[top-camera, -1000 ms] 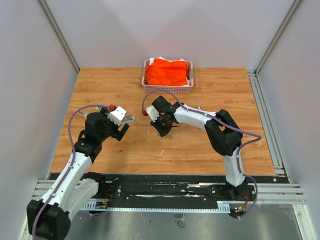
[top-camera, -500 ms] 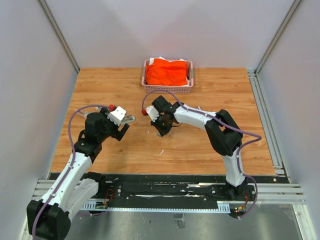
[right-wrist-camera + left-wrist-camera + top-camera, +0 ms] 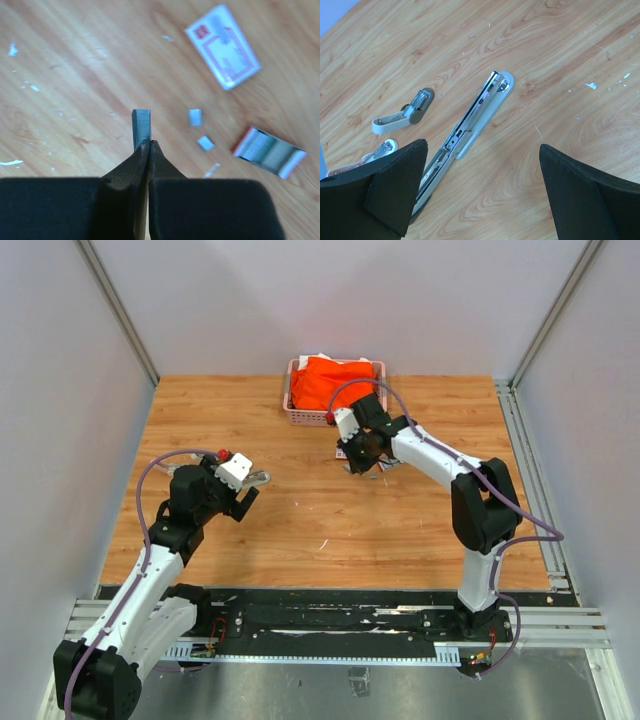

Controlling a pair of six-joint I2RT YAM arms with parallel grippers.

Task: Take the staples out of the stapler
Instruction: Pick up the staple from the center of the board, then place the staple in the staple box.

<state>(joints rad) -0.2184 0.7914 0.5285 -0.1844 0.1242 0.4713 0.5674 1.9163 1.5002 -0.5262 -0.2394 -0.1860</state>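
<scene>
Right claw [image 3: 149,143] moved toward basket [image 3: 312,420], clamped on staples [image 3: 141,122] at tips, left claw [image 3: 482,145] apart

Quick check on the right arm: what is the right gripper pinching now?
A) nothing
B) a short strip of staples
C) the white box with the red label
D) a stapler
B: in the right wrist view the right gripper is shut on a short strip of staples sticking out from its tips, while the white box lies apart from it.

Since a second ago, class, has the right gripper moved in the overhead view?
Yes. The right gripper, shut on a strip of staples, has swung away from the arm bases and rightward, nearer the pink basket.
</scene>
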